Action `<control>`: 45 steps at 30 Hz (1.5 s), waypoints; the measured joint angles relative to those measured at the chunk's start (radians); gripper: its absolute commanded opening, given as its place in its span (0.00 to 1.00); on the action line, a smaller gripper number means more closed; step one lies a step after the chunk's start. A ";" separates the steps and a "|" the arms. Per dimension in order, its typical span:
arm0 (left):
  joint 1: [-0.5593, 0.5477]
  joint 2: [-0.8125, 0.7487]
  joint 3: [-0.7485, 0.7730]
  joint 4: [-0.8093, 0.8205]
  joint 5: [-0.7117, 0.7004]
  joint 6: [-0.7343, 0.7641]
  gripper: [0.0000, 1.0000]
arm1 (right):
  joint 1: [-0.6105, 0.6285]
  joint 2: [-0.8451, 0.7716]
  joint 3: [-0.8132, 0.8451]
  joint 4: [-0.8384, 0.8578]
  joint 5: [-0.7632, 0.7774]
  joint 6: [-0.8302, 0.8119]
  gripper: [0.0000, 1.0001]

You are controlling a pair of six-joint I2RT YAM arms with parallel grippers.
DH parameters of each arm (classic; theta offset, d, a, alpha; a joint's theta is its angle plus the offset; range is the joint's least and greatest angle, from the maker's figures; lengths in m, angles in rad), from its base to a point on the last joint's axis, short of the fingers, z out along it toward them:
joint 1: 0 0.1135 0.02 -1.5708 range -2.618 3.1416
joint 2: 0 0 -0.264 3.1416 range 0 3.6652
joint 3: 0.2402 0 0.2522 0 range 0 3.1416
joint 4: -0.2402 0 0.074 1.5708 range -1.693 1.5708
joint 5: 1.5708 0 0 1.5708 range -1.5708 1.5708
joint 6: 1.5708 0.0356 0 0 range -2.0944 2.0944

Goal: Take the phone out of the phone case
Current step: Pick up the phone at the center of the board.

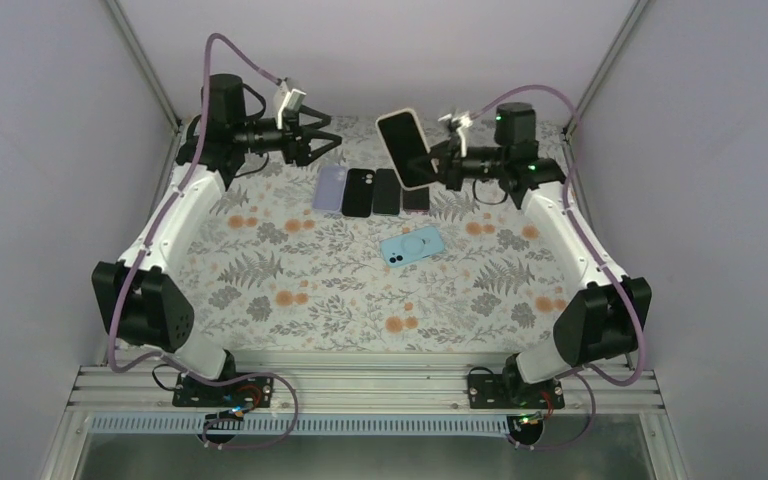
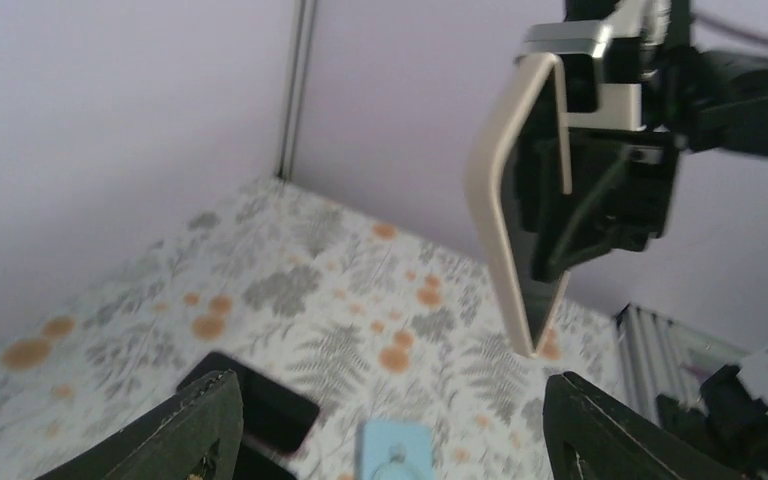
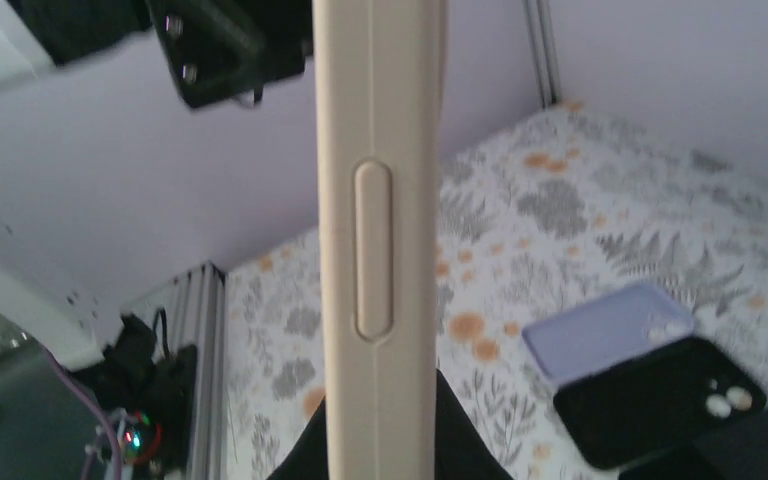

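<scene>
Two arms reach toward the far side of the flowered table (image 1: 290, 300). The right gripper (image 1: 438, 160) is clamped on a phone case (image 1: 406, 148), beige, and holds it up in the air above the far middle of the table, standing nearly on end and leaning a little. The phone (image 1: 404, 145) sits inside this case, its dark screen framed by the beige rim and facing the overhead camera. The right wrist camera sees the case edge-on, filling the middle of its view, with a long side button (image 3: 373, 250) moulded into the beige.

The left gripper (image 1: 326, 148) hangs at about the same height, to the left of the raised case and apart from it, holding nothing. Its fingers (image 2: 192, 430) stand wide apart, at the two bottom corners of the left wrist view, with the beige case seen between them further off.

Four flat things lie side by side in a row on the table below the grippers: a lilac case (image 1: 330, 187), a black case (image 1: 359, 192), and two dark slabs (image 1: 387, 191) too small to tell apart. A light blue case (image 1: 412, 245) lies alone, nearer the arm bases than the row.
</scene>
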State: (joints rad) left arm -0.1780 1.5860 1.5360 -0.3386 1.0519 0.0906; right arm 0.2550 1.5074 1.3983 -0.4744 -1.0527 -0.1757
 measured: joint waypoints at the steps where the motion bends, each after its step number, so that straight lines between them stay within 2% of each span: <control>1: -0.004 -0.016 -0.019 0.055 0.007 -0.051 0.75 | -0.017 0.000 0.007 0.052 -0.027 0.056 0.04; 6: -0.043 -0.046 -0.058 0.279 0.014 -0.261 0.75 | -0.056 0.000 0.009 0.320 -0.115 0.335 0.04; 14: -0.199 -0.013 -0.088 0.455 0.014 -0.449 0.72 | -0.054 -0.001 -0.006 0.648 -0.167 0.692 0.04; 24: -0.243 0.014 -0.161 0.659 0.022 -0.657 0.63 | -0.054 -0.003 -0.106 0.883 -0.170 0.960 0.04; 30: -0.293 0.023 -0.169 0.737 0.025 -0.727 0.58 | -0.054 -0.008 -0.140 0.946 -0.170 1.025 0.04; 36: -0.325 0.075 -0.161 0.767 0.023 -0.760 0.39 | -0.054 -0.020 -0.162 0.978 -0.170 1.051 0.04; 41: -0.336 0.103 -0.153 0.769 0.024 -0.776 0.12 | -0.054 -0.024 -0.167 0.985 -0.168 1.057 0.05; 43: -0.338 0.103 -0.148 0.770 0.025 -0.779 0.03 | -0.055 -0.024 -0.169 0.983 -0.168 1.054 0.10; 45: -0.340 0.102 -0.148 0.762 0.028 -0.782 0.02 | -0.055 -0.025 -0.170 0.987 -0.172 1.025 0.19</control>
State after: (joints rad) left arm -0.5175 1.6882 1.3880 0.4236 1.0798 -0.6918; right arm 0.2001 1.4822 1.2285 0.5125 -1.2251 0.8494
